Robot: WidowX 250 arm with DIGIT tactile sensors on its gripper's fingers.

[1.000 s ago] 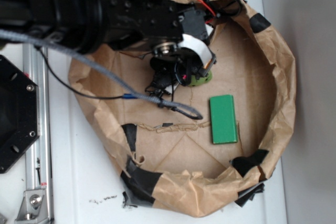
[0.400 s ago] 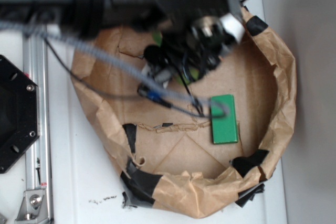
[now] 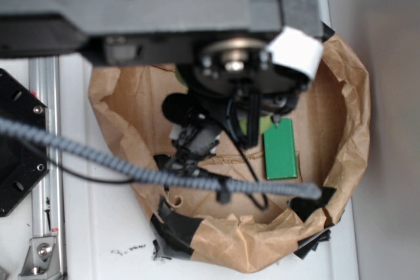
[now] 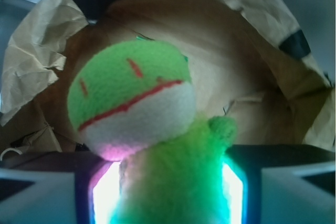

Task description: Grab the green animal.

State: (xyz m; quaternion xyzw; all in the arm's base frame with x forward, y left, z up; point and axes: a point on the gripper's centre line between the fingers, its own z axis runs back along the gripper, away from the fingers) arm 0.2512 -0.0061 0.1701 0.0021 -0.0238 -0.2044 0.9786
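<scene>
The jaws are clamping the fuzzy body of the green animal (image 4: 134, 95), holding it above the brown paper nest (image 3: 341, 90).

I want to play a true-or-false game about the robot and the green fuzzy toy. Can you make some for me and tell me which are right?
1. The green animal sits between the gripper fingers. True.
2. The toy's head is all green. False: its lower half is white, with a red line across.
3. The dark green block lies inside the paper nest. True.
4. The gripper holds the dark green block. False: it holds the green animal; the block lies flat on the nest floor.
5. Black tape patches the paper nest. True.
</scene>
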